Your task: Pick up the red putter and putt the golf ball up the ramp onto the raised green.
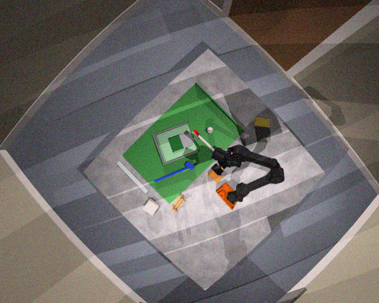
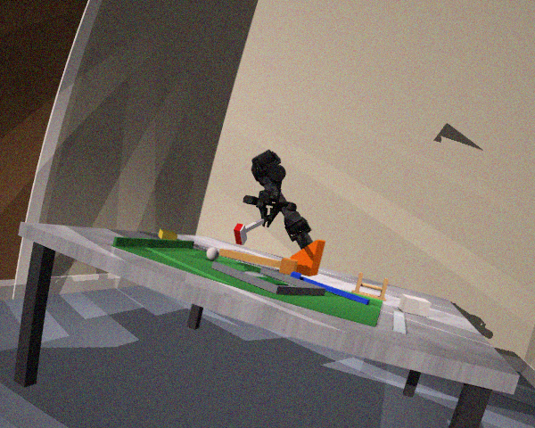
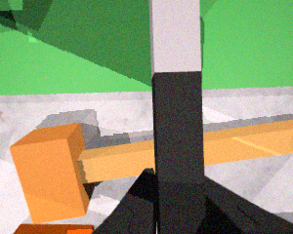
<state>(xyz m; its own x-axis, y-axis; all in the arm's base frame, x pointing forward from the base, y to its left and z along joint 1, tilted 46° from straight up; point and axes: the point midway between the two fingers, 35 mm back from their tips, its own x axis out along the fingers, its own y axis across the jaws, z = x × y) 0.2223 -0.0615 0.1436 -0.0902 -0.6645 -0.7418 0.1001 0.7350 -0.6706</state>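
here the gripper is clamped on the dark grip end of the red putter, and the club is lifted clear of the table: from the exterior view its pale shaft slants down and away from the fingers to the red head, which hangs in the air above the green mat. from the top, the red head sits just beside the corner of the grey-framed raised green, and the golf ball lies on the mat a little way off from the head, not touching it. the ball also shows in the exterior view, resting near the far end of an orange putter that lies flat on the table. the wrist view looks straight along the held shaft, pale above and dark nearer the fingers, with the orange putter's block head and shaft crossing beneath it on the grey table top. a blue putter lies on the mat beside the raised green, well apart from the held club. a yellow block sits off the mat's far side.
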